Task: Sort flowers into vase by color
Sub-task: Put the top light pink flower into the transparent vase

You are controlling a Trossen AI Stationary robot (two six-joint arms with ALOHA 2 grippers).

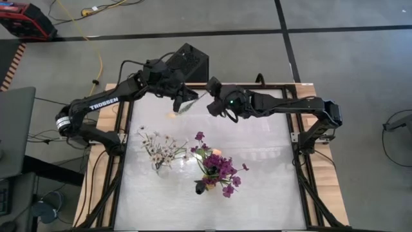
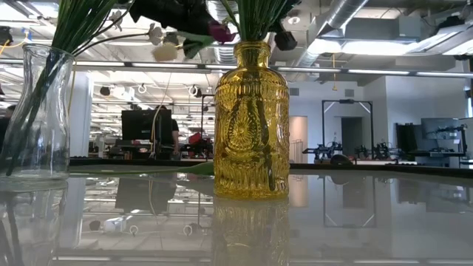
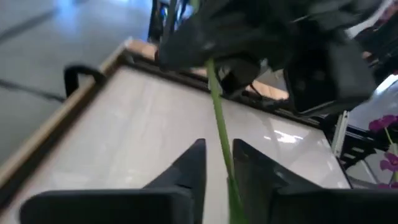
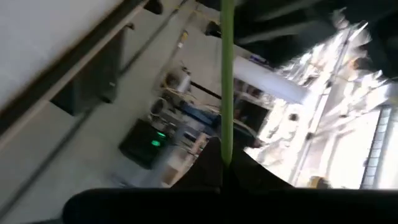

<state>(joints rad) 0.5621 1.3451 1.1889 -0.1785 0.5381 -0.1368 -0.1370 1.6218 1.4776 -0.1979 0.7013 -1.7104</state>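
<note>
Both grippers are meeting at the table's (image 1: 257,138) twelve o'clock edge, sharing one flower (image 1: 188,104) — a long, thin green stem. The right gripper (image 4: 225,167) is pinching it tight; the left gripper's (image 3: 217,163) fingers are straddling it, probably slightly parted.

Looking past your left gripper (image 3: 217,163), you see its two dark fingers (image 3: 189,168) standing slightly apart, with a thin green stem (image 3: 219,124) passing through the gap between them. The stem runs from the fingers to the other arm's gripper (image 3: 249,37), a dark mass close ahead that fills much of the view. Whether the fingers touch the stem cannot be determined. Beneath lies the white table (image 3: 124,130), bordered by a wooden edge (image 3: 56,134) and a dark frame. Purple blossoms (image 3: 388,146) show at the view's right edge.
</note>
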